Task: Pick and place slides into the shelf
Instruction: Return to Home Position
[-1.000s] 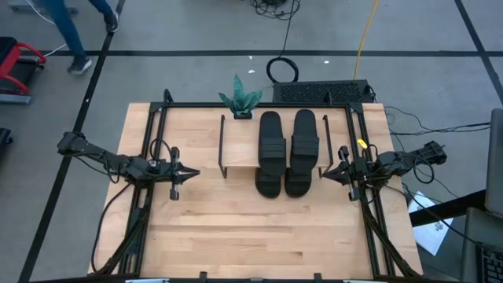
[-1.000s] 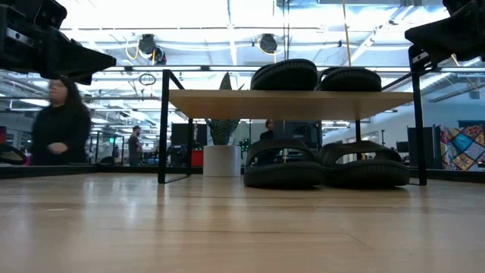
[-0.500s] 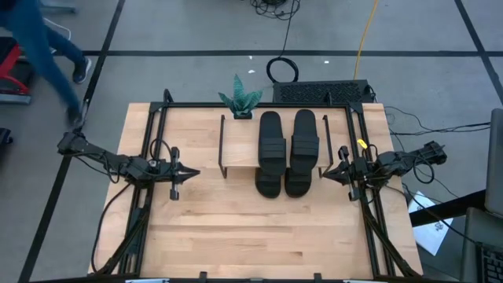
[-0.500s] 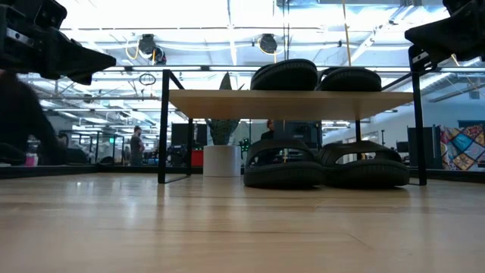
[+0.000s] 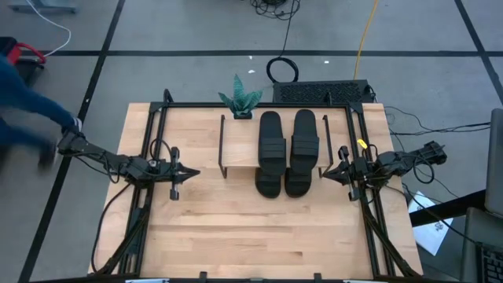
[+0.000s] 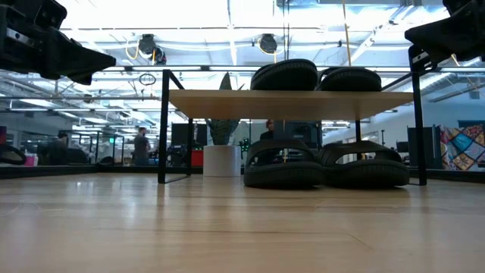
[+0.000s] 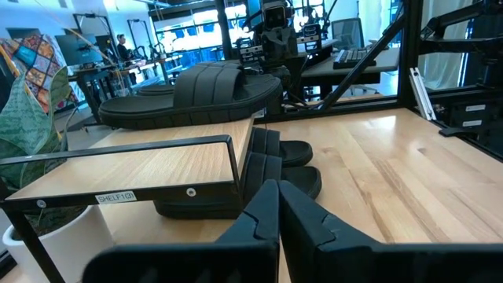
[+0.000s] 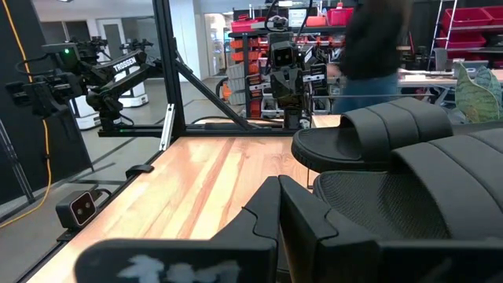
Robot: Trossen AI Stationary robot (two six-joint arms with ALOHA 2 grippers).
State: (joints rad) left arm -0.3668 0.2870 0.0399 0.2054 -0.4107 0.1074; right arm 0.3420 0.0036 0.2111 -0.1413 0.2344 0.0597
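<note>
Lying front-to-back, slides (image 5: 272, 140) paired on and under shelf (image 5: 240, 145) (toes perhaps frontward)

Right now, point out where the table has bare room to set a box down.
Widest bare patch: the table side away from the plant, past the shelf and both hands. A smaller one lies between the left hand and the shelf's left leg. Crowded: the shelf's right half, slides above and below, right hand close beside.
</note>
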